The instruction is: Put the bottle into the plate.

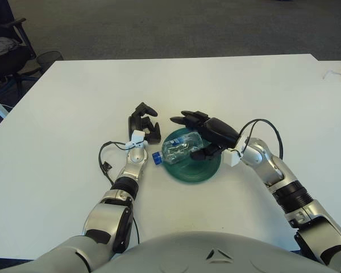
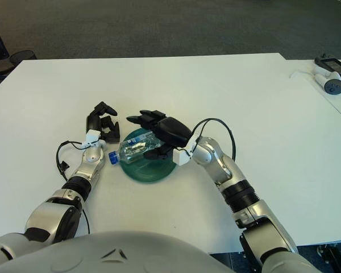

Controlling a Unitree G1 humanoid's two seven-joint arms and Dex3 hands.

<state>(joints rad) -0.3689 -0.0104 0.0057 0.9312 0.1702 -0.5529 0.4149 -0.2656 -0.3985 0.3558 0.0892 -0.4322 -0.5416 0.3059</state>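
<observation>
A clear plastic bottle [image 1: 181, 146] with a blue cap [image 1: 157, 155] lies on its side on the dark green plate [image 1: 202, 172] in the middle of the white table. The cap end pokes out over the plate's left rim. My right hand [image 1: 207, 133] hovers over the bottle's right end, its fingers spread above the bottle and its thumb low beside it, not closed around it. My left hand [image 1: 143, 122] shows just left of the plate, holding nothing, its fingers relaxed.
A black cable [image 1: 105, 164] loops beside my left forearm. A grey device [image 2: 329, 77] lies at the table's far right edge. Beyond the far left corner stand a chair [image 1: 3, 54] and a wire basket [image 1: 48, 57].
</observation>
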